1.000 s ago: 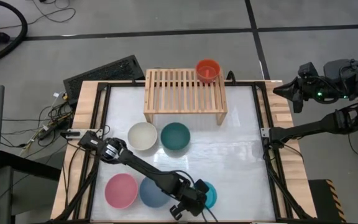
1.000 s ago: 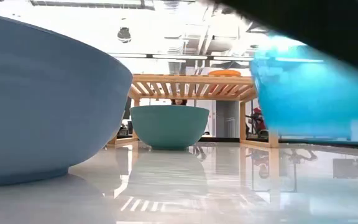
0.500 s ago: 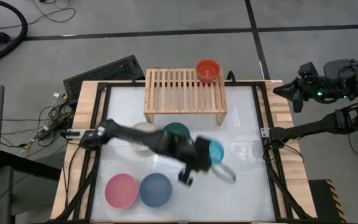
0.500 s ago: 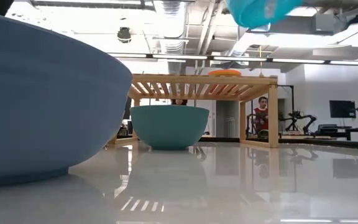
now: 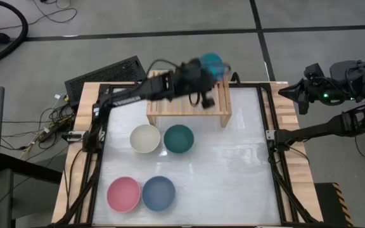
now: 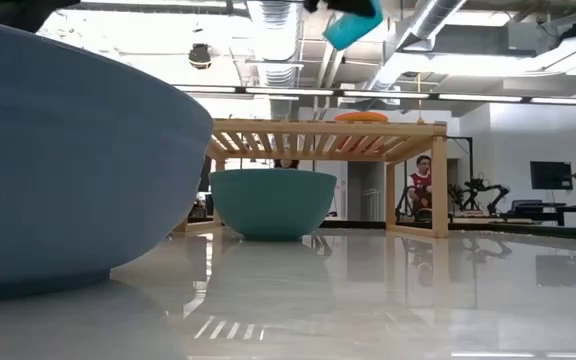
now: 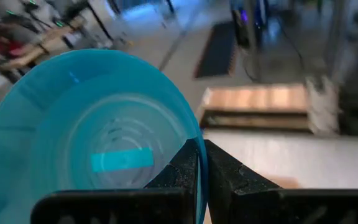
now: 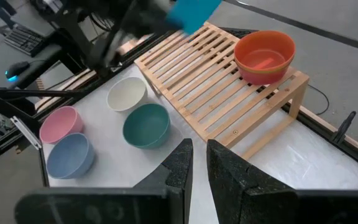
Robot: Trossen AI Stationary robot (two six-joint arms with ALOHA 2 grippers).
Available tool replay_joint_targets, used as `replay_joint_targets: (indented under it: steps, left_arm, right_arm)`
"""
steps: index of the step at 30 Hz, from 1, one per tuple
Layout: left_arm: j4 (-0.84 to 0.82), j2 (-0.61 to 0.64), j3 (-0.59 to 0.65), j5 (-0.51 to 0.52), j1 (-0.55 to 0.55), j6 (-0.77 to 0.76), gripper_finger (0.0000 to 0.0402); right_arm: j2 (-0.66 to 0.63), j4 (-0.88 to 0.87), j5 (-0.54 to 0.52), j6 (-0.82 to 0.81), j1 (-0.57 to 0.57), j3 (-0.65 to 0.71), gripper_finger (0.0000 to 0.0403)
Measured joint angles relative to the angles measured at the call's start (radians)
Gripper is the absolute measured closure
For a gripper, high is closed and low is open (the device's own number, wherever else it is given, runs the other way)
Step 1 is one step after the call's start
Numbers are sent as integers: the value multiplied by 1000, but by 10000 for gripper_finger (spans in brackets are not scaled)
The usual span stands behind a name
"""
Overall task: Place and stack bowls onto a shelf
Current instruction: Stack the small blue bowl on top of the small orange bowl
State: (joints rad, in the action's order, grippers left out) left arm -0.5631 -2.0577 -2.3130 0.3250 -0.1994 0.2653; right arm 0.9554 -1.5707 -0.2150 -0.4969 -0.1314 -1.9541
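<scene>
Above the shelf (image 5: 189,95), tilted teal bowl (image 5: 213,63)

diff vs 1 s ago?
The left gripper, jaws shut on the teal bowl by its rim, lifted it from the table's near edge beside the slate blue bowl and swung it up to the shelf, over the red-orange bowl. Unchanged: cream, dark green, pink and slate blue bowls on the table; the right gripper waits off the right side.

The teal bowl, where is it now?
The left gripper holds the teal bowl in the air above the shelf's right end.
</scene>
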Motion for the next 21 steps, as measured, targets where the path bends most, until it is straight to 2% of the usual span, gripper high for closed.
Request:
replay_joint_targets:
  steps: [6, 11, 17, 21]
  left_arm:
    - [21, -8, 1, -46, -128, 10, 401]
    - [91, -9, 1, -145, -205, 17, 401]
    - [119, -74, 0, -206, -236, 107, 401]
    - [139, -104, 3, -245, -242, 116, 401]
  right_arm:
    - [0, 0, 0, 7, 0, 0, 327]
    - [0, 0, -12, 8, 0, 0, 327]
    - [0, 0, -80, 8, 0, 0, 327]
    - [0, 0, -106, 14, 0, 0, 327]
